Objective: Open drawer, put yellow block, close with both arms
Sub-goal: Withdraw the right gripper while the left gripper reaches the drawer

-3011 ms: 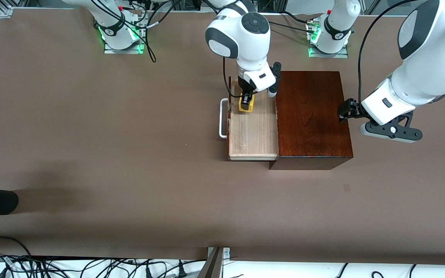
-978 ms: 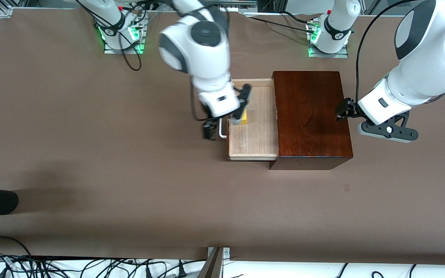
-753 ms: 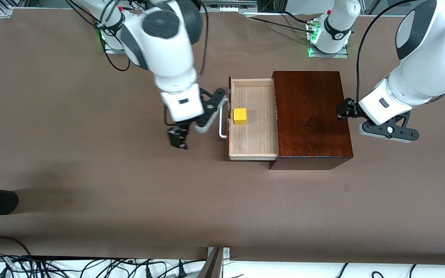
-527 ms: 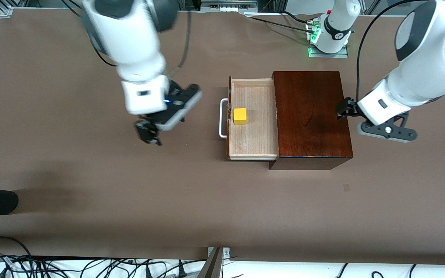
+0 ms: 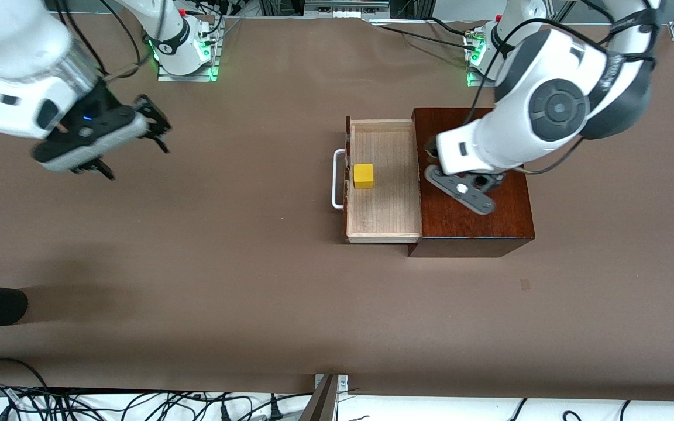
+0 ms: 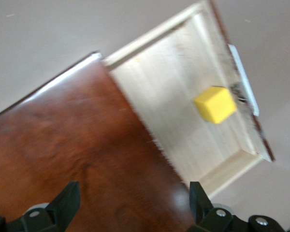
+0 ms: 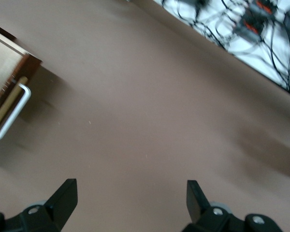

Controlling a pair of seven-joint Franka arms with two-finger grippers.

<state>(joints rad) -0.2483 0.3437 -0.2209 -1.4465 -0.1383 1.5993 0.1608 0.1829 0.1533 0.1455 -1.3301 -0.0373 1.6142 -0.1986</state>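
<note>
Since half a second ago the right gripper [image 5: 132, 137] has swung away from the drawer [image 5: 384, 222] to hang over bare table [image 5: 255, 292] toward the right arm's end, its fingers [image 7: 63, 195] spread wide and holding nothing. Meanwhile the left gripper [image 6: 133, 203] has come from beside the box [image 5: 489, 228] to a spot over the box's dark top, its fingers [image 6: 67, 200] likewise spread and empty (the front view hides them under the wrist).

Pulled out of the box toward the right arm's end, the drawer runs its long axis from near the front camera to far from it, and its white handle [image 5: 337, 178] faces the right arm's end. On the pale floor sits the yellow block [image 5: 363, 175], close against the drawer's front wall near the handle and roughly midway along the tray's length, its faces square with the drawer walls. Bare wood lies around it on the other three sides. Open brown table spreads in front of the handle, with nothing on it up to the right gripper.
</note>
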